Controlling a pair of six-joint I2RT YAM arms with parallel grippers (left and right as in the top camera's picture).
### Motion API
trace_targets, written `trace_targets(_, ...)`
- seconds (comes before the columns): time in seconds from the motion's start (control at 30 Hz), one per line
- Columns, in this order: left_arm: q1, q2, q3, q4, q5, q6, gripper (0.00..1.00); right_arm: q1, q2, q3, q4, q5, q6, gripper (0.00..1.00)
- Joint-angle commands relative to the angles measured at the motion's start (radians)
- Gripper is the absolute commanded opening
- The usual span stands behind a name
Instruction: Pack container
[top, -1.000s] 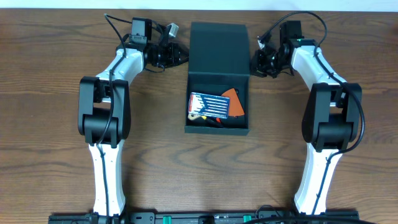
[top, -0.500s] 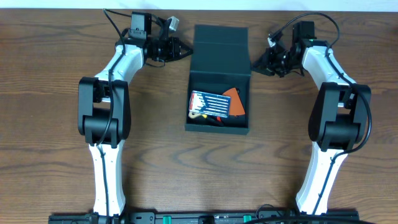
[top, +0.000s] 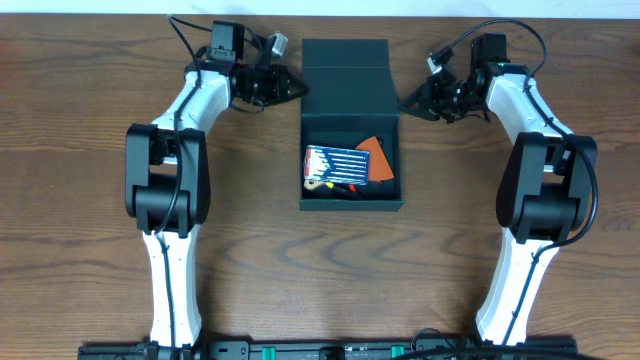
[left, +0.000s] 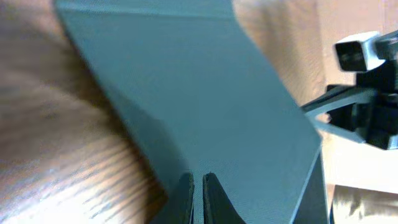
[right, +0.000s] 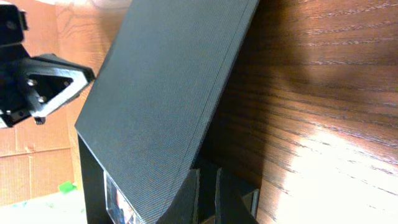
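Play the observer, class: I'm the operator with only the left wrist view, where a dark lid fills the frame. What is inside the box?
Observer: Overhead, the container is open and holds a blue case of white-tipped bits.
Operator: Anything else inside?
Observer: An orange piece lies right of the case.
Operator: Are the jaws of the right gripper open?
Observer: No; the right wrist view shows them shut at the edge of the lid.
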Motion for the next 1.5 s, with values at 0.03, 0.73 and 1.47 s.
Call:
trace_targets(0.03,0.032,0.002,0.018,-0.061,-0.080,0.051,0.06,0.003,0.004,0.008,-0.006,-0.010,-0.024,0.01)
trace_targets(0.73,0.070,0.072,0.018,-0.025,0.002,-0.036,0.06,0.016,0.051,0.008,0.017,0.169,0.089,0.01)
trace_targets(1.47,0.029,0.096,0.018,0.247,0.162,-0.292,0.06,0.084,0.061,0.008,0.137,-0.010,0.096,0.01)
